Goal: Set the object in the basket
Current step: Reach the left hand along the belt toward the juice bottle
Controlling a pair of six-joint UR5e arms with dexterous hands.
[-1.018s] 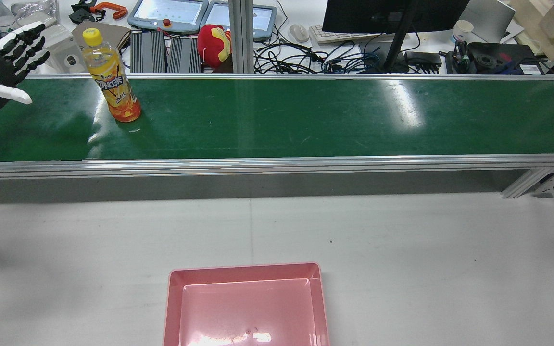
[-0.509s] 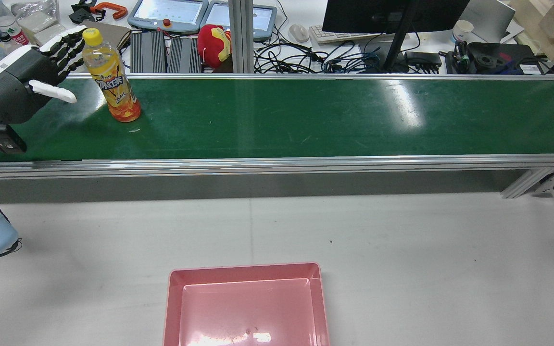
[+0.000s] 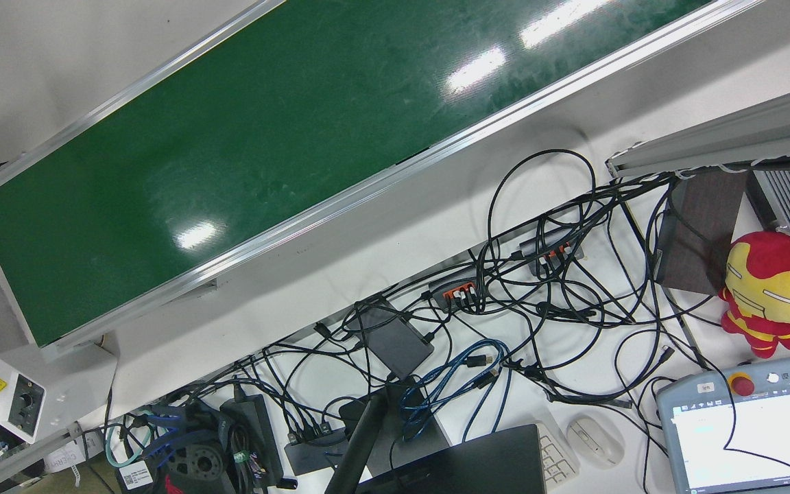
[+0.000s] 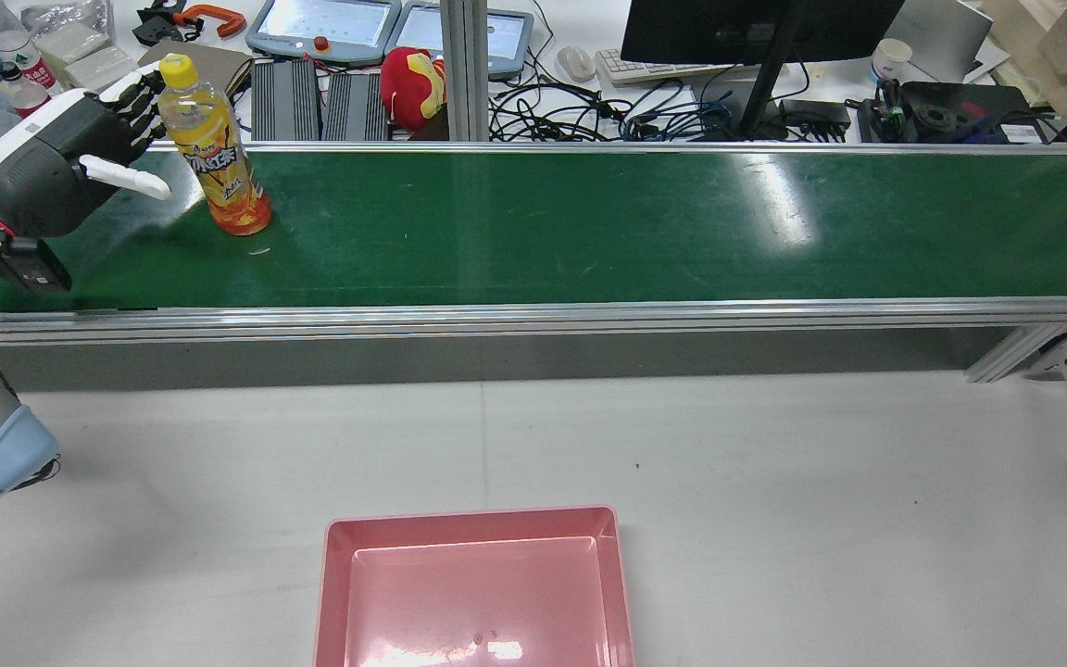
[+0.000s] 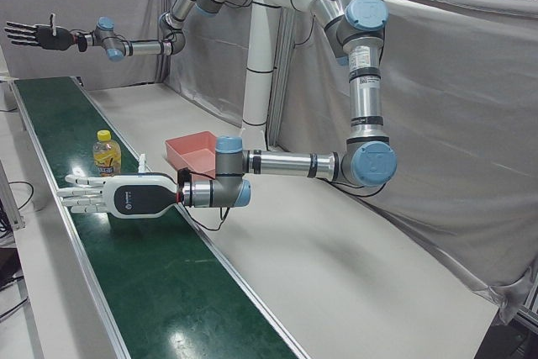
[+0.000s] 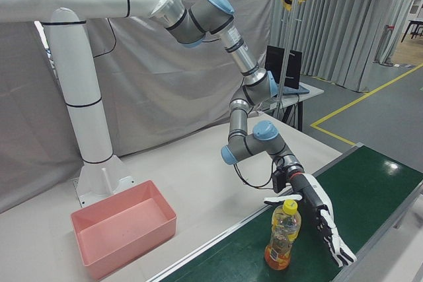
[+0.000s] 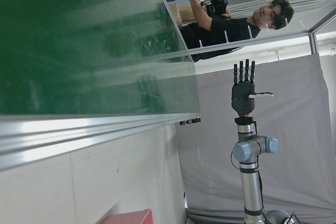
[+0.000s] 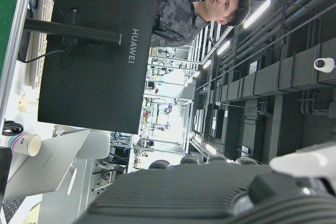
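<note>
An orange drink bottle (image 4: 216,153) with a yellow cap stands upright on the green conveyor belt (image 4: 589,222) near its left end. My left hand (image 4: 70,167) is open just left of the bottle, with its fingers (image 4: 137,97) spread behind the neck and the thumb short of the label. I cannot tell if it touches. The left-front view shows the hand (image 5: 109,197) and the bottle (image 5: 106,155), as does the right-front view (hand (image 6: 318,219), bottle (image 6: 282,237)). The pink basket (image 4: 339,556) sits empty on the white table. My right hand (image 5: 34,35) is open, raised high, near the belt's right end.
Behind the belt is a cluttered desk with a monitor (image 4: 756,28), tangled cables (image 4: 608,116), a red plush toy (image 4: 411,85) and teach pendants (image 4: 325,26). An aluminium rail (image 4: 533,320) edges the belt toward the white table (image 4: 774,482).
My left hand has moved right along the belt, from the view's left edge up to the bottle. The bottle and the basket have not moved.
</note>
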